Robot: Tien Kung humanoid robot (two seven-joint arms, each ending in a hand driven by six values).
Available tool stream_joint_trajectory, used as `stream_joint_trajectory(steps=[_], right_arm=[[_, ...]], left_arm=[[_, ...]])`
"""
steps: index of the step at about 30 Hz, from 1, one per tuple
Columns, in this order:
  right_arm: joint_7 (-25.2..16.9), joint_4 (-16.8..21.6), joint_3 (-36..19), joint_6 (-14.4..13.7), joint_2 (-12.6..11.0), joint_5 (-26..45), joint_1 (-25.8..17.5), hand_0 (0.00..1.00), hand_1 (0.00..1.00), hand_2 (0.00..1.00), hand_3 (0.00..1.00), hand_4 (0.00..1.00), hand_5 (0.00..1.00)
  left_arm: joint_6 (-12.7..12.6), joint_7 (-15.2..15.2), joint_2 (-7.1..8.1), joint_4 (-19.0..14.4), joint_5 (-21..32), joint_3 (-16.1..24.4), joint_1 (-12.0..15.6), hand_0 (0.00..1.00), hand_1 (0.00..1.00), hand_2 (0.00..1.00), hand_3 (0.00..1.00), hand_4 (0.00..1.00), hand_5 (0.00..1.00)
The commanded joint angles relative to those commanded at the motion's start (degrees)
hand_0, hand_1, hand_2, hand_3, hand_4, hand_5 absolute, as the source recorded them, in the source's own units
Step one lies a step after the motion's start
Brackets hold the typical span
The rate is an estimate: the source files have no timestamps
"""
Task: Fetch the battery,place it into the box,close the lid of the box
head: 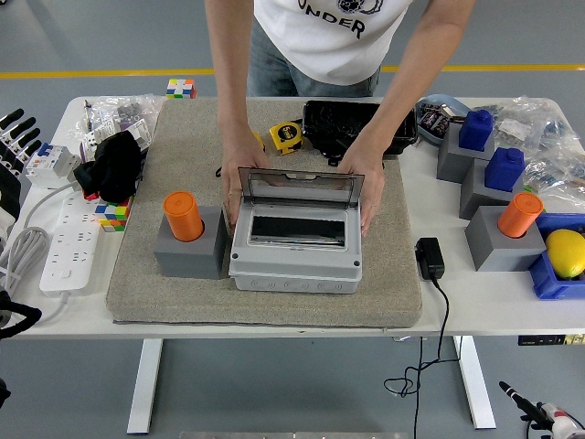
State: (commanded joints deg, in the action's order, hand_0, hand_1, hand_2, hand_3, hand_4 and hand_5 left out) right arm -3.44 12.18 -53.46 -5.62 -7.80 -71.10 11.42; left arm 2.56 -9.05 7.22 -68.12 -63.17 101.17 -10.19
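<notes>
White shirt (322,37) — partial print "UNDER" — nothing else legible.

White tabletop (274,320) under a large beige felt mat (183,155); resting directly on the bare surface at left, a white power strip (69,240), a circuit breaker (47,165), a black cloth bundle (114,165) and two colour cubes (181,88) (113,216); beside the mat's right edge, a black power adapter (430,258) with cord trailing over the near edge; farther right, grey blocks (494,247) topped with blue and orange cylinders, a blue bin (548,279) holding a lemon (566,252), and clear plastic bags (548,137) at the far corner
</notes>
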Motion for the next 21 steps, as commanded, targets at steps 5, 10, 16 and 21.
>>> stream_joint_trajectory(steps=[5, 10, 16, 21], right_arm=[[0.0, 0.0, 0.2, 0.0, 0.1, 0.1, -0.1, 0.901, 0.883, 0.820, 0.860, 0.998, 0.998], [0.0, 0.0, 0.0, 0.0, 0.1, 0.0, -0.1, 0.901, 0.884, 0.821, 0.860, 0.998, 0.998], [0.0, -0.1, -0.3, 0.0, -0.1, -0.2, 0.0, 0.902, 0.884, 0.821, 0.861, 0.998, 0.998], [0.0, -0.1, -0.5, 0.1, 0.0, -0.3, 0.0, 0.902, 0.884, 0.821, 0.860, 0.998, 0.998]], left_arm=[[0.0, 0.0, 0.10, 0.1, 0.0, -0.1, 0.1, 0.830, 0.815, 0.777, 0.765, 0.998, 0.998], [0.0, 0.0, 0.10, 0.0, 0.0, -0.2, 0.1, 0.830, 0.815, 0.778, 0.765, 0.998, 0.998], [-0.1, 0.0, 0.12, 0.0, 0.0, -0.2, 0.0, 0.830, 0.814, 0.778, 0.764, 0.998, 0.998], [0.0, 0.0, 0.13, 0.0, -0.1, -0.1, 0.1, 0.830, 0.815, 0.777, 0.764, 0.998, 0.998]])
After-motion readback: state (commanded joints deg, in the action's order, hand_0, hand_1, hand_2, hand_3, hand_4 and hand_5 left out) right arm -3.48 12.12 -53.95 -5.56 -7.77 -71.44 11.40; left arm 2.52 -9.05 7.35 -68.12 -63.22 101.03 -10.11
